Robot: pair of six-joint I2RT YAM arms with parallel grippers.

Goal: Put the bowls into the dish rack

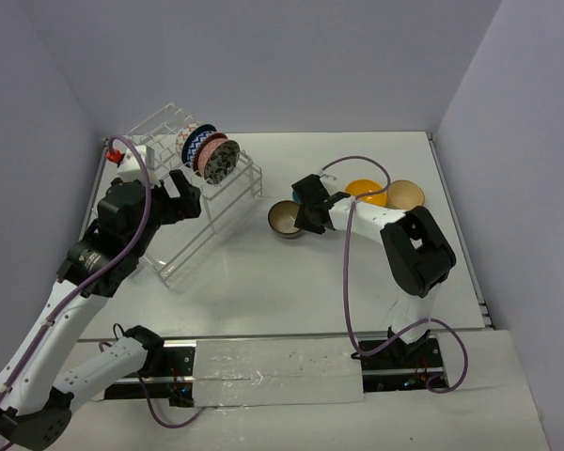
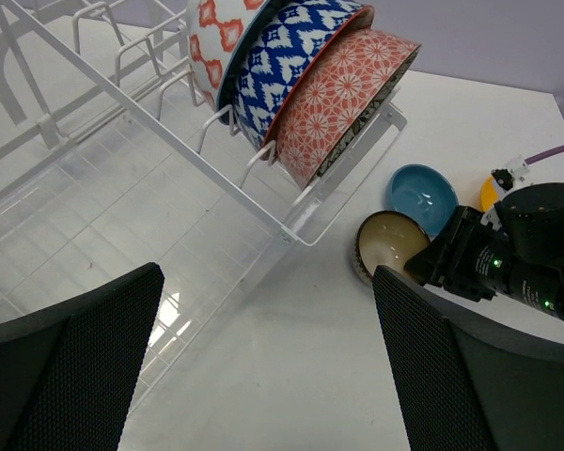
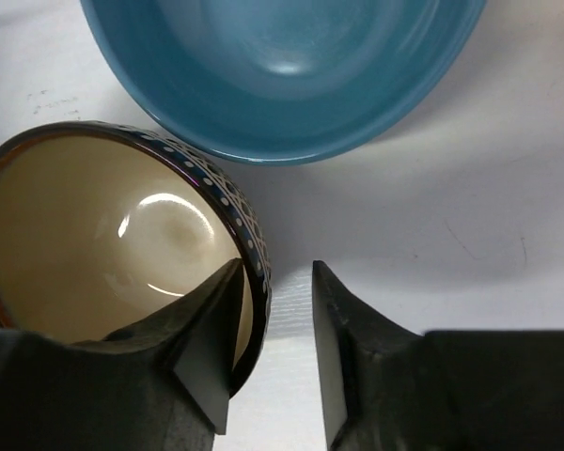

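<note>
The white wire dish rack (image 1: 165, 120) stands at the far left; it also shows in the left wrist view (image 2: 122, 94). Three patterned bowls stand on edge in its top tier: a pale one with red marks (image 2: 216, 38), a blue one (image 2: 291, 56) and a salmon one (image 2: 348, 94). My left gripper (image 2: 268, 282) is open and empty beside the rack's lower tier. My right gripper (image 3: 277, 272) is open, with one finger inside the rim of the dark brown bowl (image 3: 103, 244) and the other outside it, apart from it. The teal bowl (image 3: 282, 66) sits just beyond.
An orange-yellow bowl (image 1: 365, 191) and a tan bowl (image 1: 404, 194) sit on the table right of my right gripper (image 1: 310, 214). The dark brown bowl (image 1: 284, 219) is mid-table. Grey walls close the left, back and right sides.
</note>
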